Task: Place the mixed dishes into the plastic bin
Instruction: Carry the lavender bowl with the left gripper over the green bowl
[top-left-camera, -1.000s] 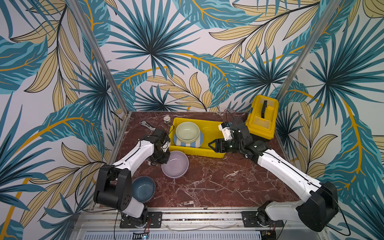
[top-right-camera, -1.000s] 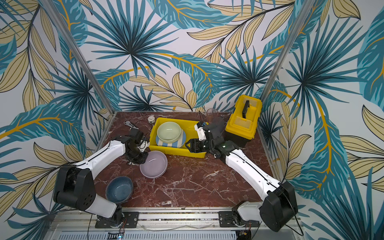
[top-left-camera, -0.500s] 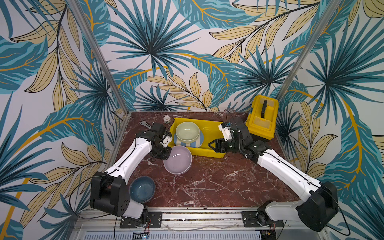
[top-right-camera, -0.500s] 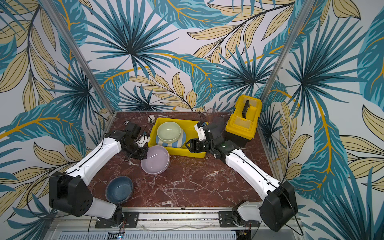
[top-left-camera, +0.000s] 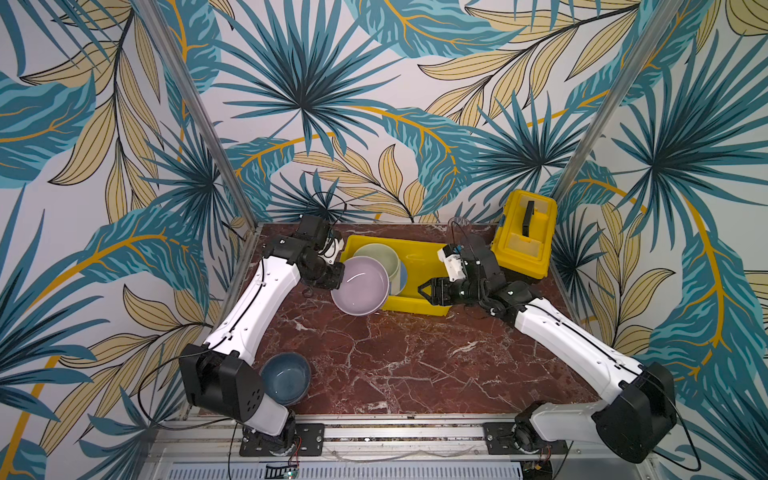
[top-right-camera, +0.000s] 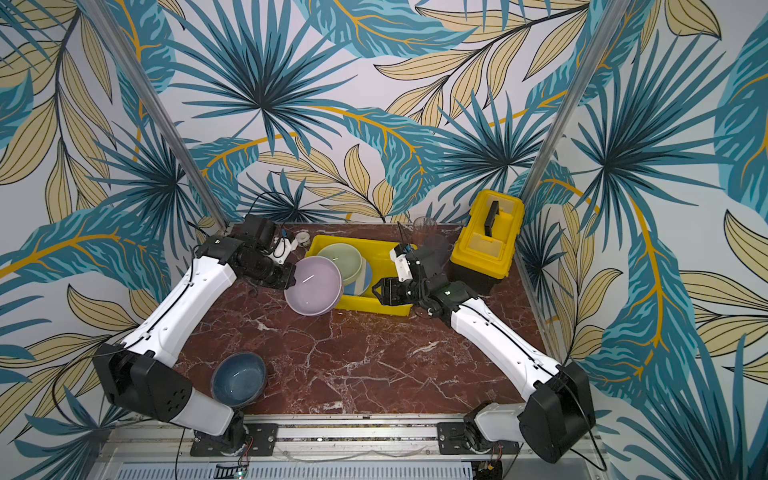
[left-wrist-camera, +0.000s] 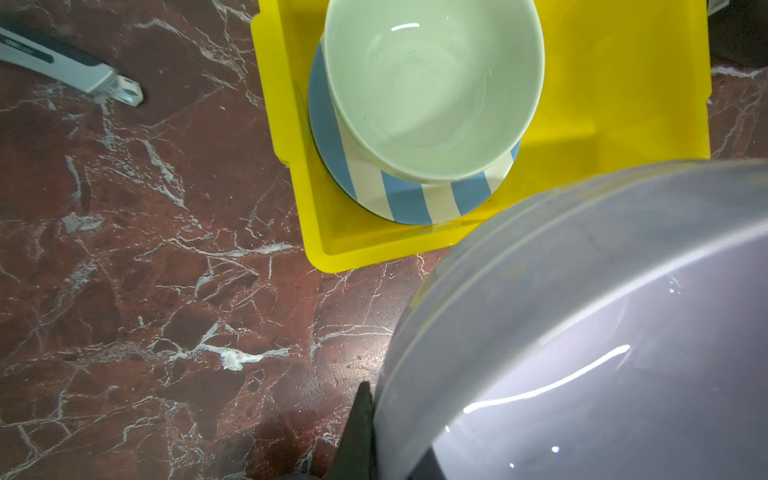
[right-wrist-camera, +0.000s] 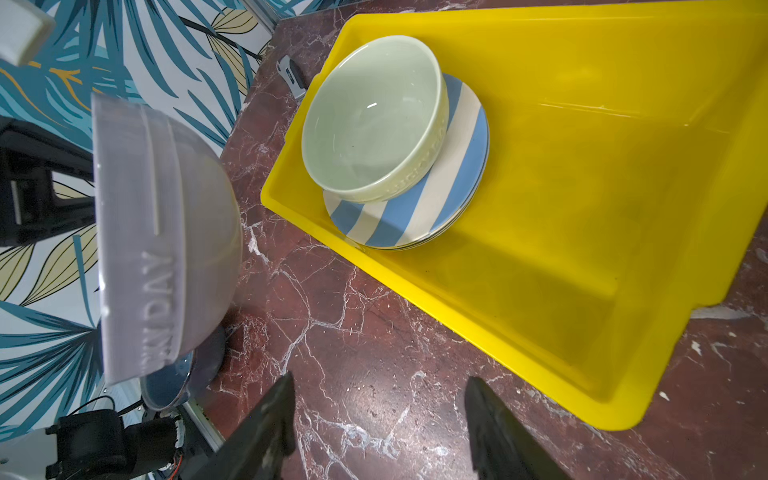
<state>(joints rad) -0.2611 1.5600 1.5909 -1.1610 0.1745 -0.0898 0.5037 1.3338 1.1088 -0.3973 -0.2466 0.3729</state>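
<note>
My left gripper (top-left-camera: 338, 275) (left-wrist-camera: 380, 432) is shut on the rim of the lilac bowl (top-left-camera: 360, 286) (top-right-camera: 313, 285) (left-wrist-camera: 582, 332). The bowl hangs tilted in the air over the front left corner of the yellow plastic bin (top-left-camera: 419, 254) (left-wrist-camera: 602, 104) (right-wrist-camera: 582, 208). Inside the bin a pale green bowl (top-left-camera: 376, 258) (left-wrist-camera: 432, 83) (right-wrist-camera: 370, 120) sits on a blue-and-cream striped plate (left-wrist-camera: 407, 199) (right-wrist-camera: 415, 216). A blue bowl (top-left-camera: 286, 378) (top-right-camera: 239, 379) stands on the table by the left arm's base. My right gripper (top-left-camera: 422, 289) (right-wrist-camera: 378, 399) is open and empty, high over the table at the bin's front wall.
A yellow toolbox (top-left-camera: 523, 237) stands at the back right, and a clear tumbler (top-right-camera: 424, 228) behind the bin. A utility knife and a small tape roll (top-right-camera: 302, 237) lie left of the bin. The metal frame posts close the back corners.
My left gripper has lifted the lilac bowl off the table and carried it back and to the right, up to the bin's corner. The right arm has stayed still.
</note>
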